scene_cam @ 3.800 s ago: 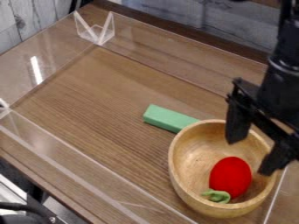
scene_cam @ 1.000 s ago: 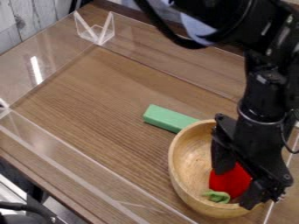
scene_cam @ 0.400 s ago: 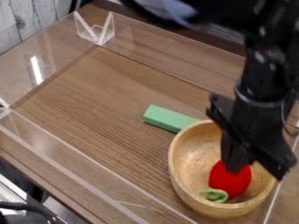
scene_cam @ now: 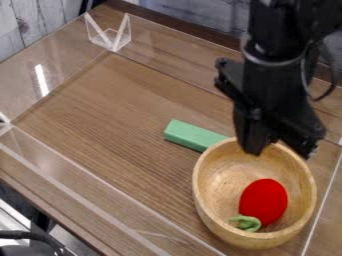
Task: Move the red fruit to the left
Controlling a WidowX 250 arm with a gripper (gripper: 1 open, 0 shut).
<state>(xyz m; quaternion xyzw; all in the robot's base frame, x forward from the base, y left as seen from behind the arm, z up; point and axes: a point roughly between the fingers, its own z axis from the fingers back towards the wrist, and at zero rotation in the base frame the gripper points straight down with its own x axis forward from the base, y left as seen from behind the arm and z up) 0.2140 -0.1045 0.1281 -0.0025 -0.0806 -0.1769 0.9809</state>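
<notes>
One red fruit (scene_cam: 265, 200) in bowl (scene_cam: 211, 208), stem pointing lower left, open end effector (scene_cam: 274, 138) above

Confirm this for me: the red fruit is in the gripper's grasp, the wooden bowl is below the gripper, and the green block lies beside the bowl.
The red fruit is not in the gripper's grasp; the camera view shows it lying in the wooden bowl. The rest is right.
</notes>
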